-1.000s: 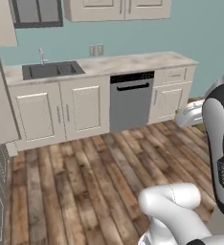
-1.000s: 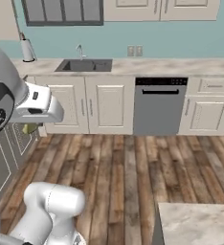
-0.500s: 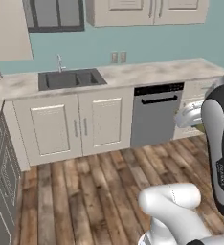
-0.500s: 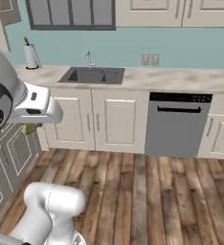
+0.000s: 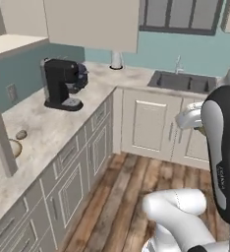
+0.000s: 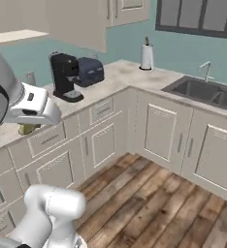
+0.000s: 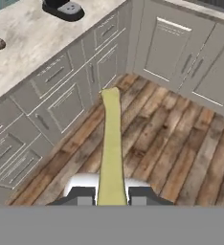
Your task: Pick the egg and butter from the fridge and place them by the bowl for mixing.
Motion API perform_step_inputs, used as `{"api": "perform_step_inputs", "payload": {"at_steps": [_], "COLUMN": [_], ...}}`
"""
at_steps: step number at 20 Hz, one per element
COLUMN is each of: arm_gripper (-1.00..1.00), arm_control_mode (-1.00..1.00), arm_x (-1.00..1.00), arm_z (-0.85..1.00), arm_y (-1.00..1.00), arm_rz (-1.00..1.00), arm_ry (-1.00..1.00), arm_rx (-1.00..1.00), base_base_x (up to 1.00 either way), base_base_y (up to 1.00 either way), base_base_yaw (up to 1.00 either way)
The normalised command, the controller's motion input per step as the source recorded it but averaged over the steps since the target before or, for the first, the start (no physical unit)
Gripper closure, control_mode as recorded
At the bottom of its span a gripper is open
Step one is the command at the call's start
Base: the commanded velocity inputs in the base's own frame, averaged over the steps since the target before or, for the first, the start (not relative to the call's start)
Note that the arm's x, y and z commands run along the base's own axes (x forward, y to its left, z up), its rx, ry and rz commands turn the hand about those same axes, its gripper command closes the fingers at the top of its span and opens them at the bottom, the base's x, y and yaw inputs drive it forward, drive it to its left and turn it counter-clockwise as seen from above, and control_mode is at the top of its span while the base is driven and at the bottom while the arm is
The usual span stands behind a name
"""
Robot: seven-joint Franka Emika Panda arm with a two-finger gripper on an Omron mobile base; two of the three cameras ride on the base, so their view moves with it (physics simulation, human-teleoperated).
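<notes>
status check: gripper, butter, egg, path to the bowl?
Gripper shut on the butter, held over the wood floor. Egg on the counter beside the bowl. Nothing between the butter and the counter.

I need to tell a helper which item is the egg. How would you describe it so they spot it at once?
Start at the black coffee machine on the left counter. Nearer along that counter, beside the bowl's rim, lies the egg: a tiny beige-grey ovoid, far smaller than its neighbours.

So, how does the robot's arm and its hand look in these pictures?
The arm is glossy white with dark grey-black joint sections and rounded, tube-like links. One dark section bears small pale lettering. The hand ends in two small dark, blocky fingertips. No cables are visible.
</notes>
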Motion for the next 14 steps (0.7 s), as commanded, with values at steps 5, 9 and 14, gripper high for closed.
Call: {"api": "perform_step_inputs", "payload": {"at_steps": [5,9,14], "arm_gripper": [1.00,1.00,1.00], "arm_control_mode": [1.00,1.00,1.00], "arm_x": [0.00,0.00,0.00], "arm_z": [0.00,0.00,0.00], "arm_y": [0.00,0.00,0.00], "arm_rz": [0.00,0.00,0.00], "arm_ry": [0.00,0.00,0.00], "arm_rx": [0.00,0.00,0.00], "base_base_x": [0.16,0.82,1.00], "base_base_y": [0.00,0.00,-0.14], "base_base_yaw": [0.99,0.80,0.40]}}
